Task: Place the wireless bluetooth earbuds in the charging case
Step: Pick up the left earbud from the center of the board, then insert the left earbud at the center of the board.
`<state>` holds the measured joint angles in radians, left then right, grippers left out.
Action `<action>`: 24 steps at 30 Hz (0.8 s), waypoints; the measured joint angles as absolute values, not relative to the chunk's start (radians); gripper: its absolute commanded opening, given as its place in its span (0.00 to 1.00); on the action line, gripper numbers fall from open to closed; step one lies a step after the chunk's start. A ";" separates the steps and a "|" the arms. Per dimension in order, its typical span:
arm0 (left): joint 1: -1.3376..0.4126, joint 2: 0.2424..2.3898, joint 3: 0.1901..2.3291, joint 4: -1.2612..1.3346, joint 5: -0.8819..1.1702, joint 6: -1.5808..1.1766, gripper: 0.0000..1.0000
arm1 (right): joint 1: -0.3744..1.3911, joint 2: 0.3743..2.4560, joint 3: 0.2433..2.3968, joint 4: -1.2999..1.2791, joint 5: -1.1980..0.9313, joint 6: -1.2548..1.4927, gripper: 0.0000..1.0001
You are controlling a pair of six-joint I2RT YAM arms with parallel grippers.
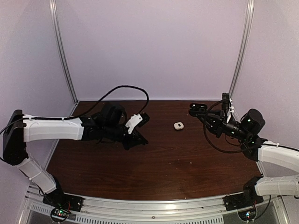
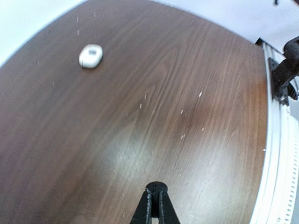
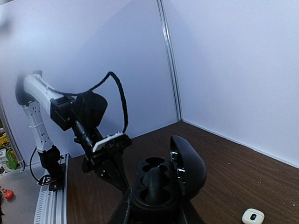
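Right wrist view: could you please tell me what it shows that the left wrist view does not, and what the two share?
Only the right wrist view shows the open black charging case gripped in the right gripper, along with the left arm and the white walls behind it. Only the left wrist view shows a black part of the right arm by the rail. Both show the small white case, the brown table and the left gripper, shut on a black earbud.

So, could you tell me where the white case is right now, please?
In the top view the white case lies on the table, right of centre towards the back, just left of the right pincer and not touching it.
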<state>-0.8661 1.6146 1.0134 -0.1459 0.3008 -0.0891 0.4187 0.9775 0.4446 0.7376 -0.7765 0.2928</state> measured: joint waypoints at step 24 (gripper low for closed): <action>-1.073 1.411 1.252 -0.207 0.438 0.275 0.00 | 0.729 1.093 0.586 0.541 -0.965 0.057 0.00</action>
<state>-1.0729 1.4105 1.2518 -0.2070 0.4381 0.2749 0.7288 1.0927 0.5861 0.5407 -0.9653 0.0574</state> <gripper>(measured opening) 0.052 0.245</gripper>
